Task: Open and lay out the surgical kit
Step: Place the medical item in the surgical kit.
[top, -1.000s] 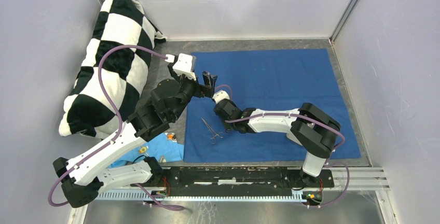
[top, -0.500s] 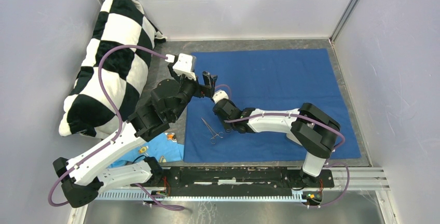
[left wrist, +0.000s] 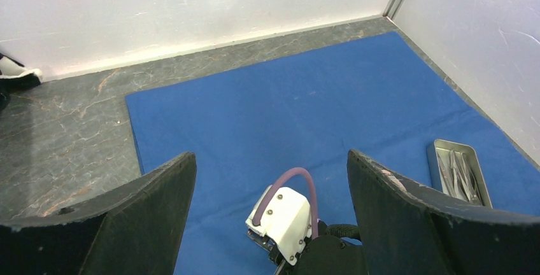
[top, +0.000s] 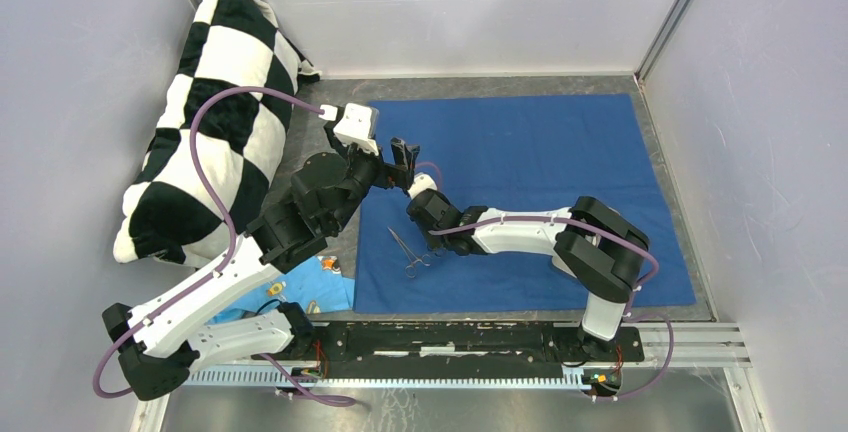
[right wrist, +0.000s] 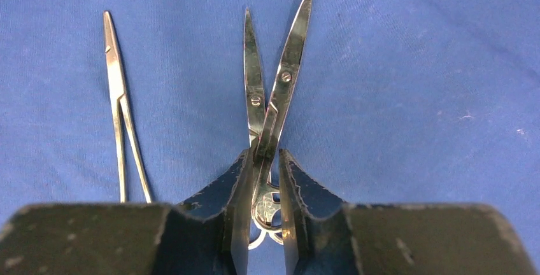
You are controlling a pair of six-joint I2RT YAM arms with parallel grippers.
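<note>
Cloth point(top: 540, 152) of dark blue, matt and finely woven, is found spread flat over the grey marbled table point(left wrist: 63, 122), with straight edges and square corners. Thin, polished steel instruments are laid on its near-left part. A slender forceps-like tool point(right wrist: 118, 103) with long straight shanks is noted, and just beside it two scissor-like instruments point(right wrist: 286, 65), overlapped, each with a pivot screw. These details are given by the right wrist view alone; from above one instrument is made out plainly, with its ring handles, by the right wrist.

The right gripper point(right wrist: 262, 167) is set narrowly about the overlapped pair's shanks; whether they are pressed by the pads cannot be told. The left gripper point(left wrist: 270, 160) is seen spread wide, with nothing between, above the cloth's left edge.

A small rectangular steel tray point(left wrist: 435, 163), with more instruments inside, is recorded only in the left wrist view, at the cloth's right side near the wall.
</note>
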